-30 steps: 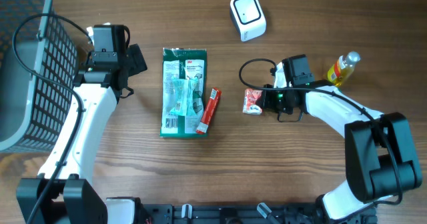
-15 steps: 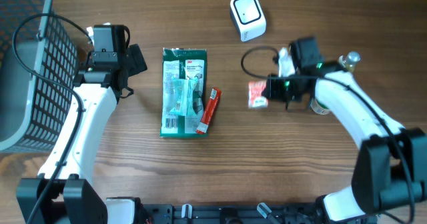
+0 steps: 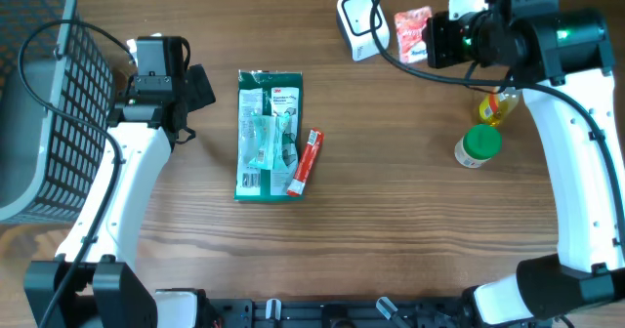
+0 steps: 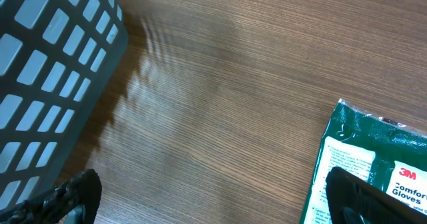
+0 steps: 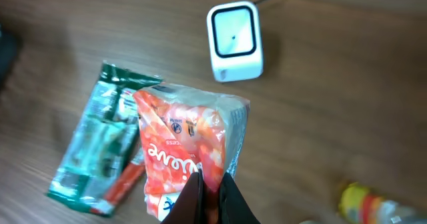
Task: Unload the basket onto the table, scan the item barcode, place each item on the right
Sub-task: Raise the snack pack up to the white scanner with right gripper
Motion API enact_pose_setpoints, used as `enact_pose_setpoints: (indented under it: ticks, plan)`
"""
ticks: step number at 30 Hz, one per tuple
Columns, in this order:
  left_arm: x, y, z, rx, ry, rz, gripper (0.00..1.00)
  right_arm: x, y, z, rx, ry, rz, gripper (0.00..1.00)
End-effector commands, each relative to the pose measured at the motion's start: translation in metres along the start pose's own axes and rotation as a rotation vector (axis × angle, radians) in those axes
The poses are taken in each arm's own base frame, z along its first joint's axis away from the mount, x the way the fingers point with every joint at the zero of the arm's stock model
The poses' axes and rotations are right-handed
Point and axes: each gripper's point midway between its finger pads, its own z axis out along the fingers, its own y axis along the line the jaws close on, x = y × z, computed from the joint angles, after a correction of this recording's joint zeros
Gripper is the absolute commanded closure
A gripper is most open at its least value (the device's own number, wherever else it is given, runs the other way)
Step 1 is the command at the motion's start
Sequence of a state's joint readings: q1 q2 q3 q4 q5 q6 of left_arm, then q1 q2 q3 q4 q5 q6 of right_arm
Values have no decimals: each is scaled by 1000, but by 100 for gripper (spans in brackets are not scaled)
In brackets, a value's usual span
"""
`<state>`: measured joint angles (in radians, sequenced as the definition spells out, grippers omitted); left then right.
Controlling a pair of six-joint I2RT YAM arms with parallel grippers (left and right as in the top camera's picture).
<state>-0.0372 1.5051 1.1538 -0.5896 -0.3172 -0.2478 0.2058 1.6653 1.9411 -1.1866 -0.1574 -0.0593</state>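
orange-red and glossy, the snack packet (image 5: 183, 151) is crinkled, with white script lettering across its face, a few small printed symbols above that, and a pale silvery strip down one side. the right gripper (image 5: 208, 191) is pinched tight on one edge of it, so most of the packet sticks out past the fingertips. from overhead the packet (image 3: 411, 33) is held up off the wooden table (image 3: 391, 230), just to the right of the white scanner (image 3: 362, 23); in the wrist view the scanner (image 5: 233, 41) sits beyond the packet's far edge.

the left gripper (image 4: 213, 201) has its jaws spread wide with nothing between them, well above bare wood between the grey basket (image 4: 47, 97) and the green glove pack (image 4: 373, 164).

the glove pack (image 3: 269, 135) lies flat mid-table with a red tube (image 3: 308, 160) touching its right edge. under the right arm are a yellow bottle (image 3: 493, 108) and a green-lidded jar (image 3: 478, 145).
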Motion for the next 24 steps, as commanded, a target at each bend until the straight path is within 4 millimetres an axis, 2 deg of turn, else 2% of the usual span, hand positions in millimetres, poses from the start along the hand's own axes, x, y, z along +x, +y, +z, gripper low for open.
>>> enact_pose_setpoints:
  ticks: [1, 7, 9, 13, 17, 24]
  plan:
    - [-6, 2, -2, -8, -15, 1, 0, -4, -13, 24, 73, 30, -180, 96]
    - [-6, 2, -2, -8, -15, 1, 0, -33, -33, 72, 290, -1, -294, 96]
    - [-6, 2, -2, -8, -15, 1, 0, -38, -32, 91, 334, 10, -388, 96]
    - [-6, 2, -2, -8, -15, 1, 0, -45, -22, 128, 369, 22, -539, 96]
    - [-6, 2, -2, -8, -15, 1, 0, -49, -19, 165, 421, 18, -583, 96]
    - [-6, 2, -2, -8, -15, 1, 0, -47, -37, 214, 558, 30, -577, 96]
